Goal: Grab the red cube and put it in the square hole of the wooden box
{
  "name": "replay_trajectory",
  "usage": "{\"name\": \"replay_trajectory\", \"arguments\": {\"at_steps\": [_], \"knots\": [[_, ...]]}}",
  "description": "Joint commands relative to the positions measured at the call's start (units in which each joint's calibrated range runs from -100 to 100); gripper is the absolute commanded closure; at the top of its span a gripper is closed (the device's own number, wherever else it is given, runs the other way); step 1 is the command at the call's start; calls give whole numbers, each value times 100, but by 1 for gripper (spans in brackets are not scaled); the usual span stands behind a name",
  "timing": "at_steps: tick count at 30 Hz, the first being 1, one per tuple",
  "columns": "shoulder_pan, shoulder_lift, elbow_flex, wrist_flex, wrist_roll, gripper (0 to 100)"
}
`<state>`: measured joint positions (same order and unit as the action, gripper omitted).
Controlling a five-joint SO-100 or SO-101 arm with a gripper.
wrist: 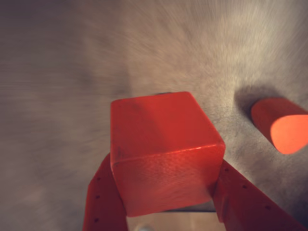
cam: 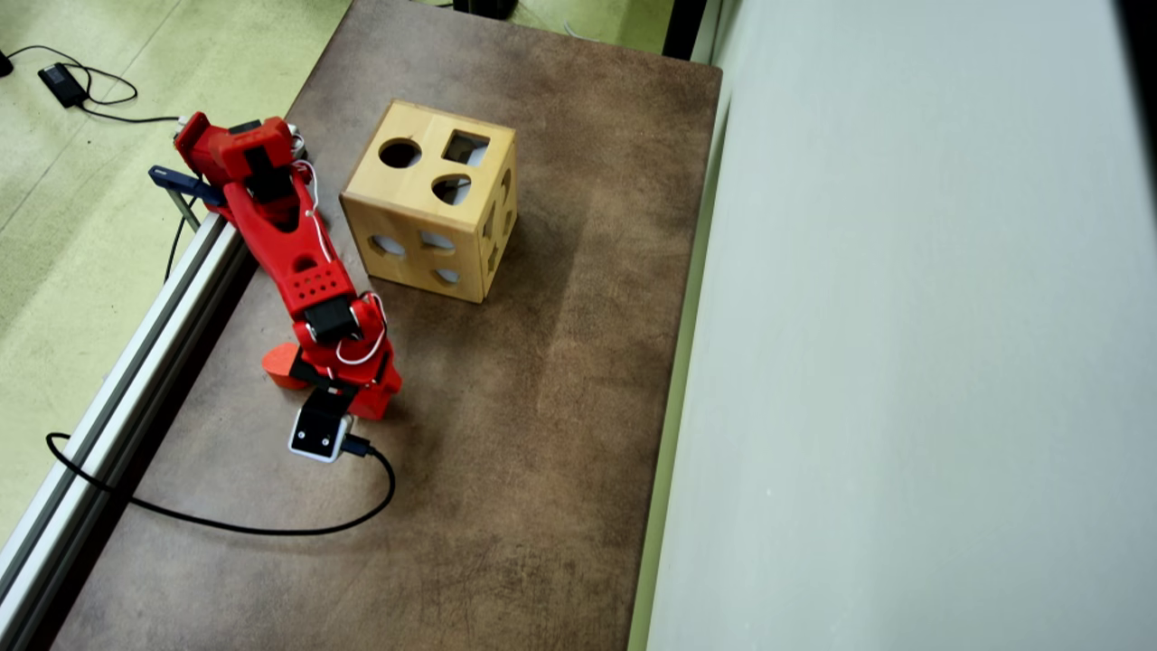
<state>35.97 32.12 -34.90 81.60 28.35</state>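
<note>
Red cube (wrist: 163, 149) | clamped between fingers (wrist: 166, 202); one corner edge toward wrist camera; no long axis

Red cube (wrist: 163, 149): small, bright, sharp-edged, tilted in the wrist view, flanked on both lower sides by red fingers; hidden under the arm in the overhead view. Wooden box (cam: 432, 217): large pale cube, upright on the brown table, toward 12 o'clock in the overhead view. Square hole (cam: 465, 147): dark, in the top face, at its 1 o'clock corner.

Brown table (cam: 542, 434), green floor (cam: 81, 226)
</note>
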Motion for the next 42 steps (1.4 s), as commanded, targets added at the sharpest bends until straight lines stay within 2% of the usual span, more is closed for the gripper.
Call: {"name": "replay_trajectory", "arguments": {"at_steps": [1,6,13,21,26,33,42], "knots": [[14,-1849,-43,545,-34,99],[-75,-3131,-25,1720,-303,99],[-855,-4031,-25,1671,-1040,99],[-2624,-4065,-16,1671,-2042,99],[-3686,-4065,323,1679,-2295,99],[-4555,-4354,1817,1671,-2657,99],[-4897,-4923,3123,1647,-2945,99]]}}
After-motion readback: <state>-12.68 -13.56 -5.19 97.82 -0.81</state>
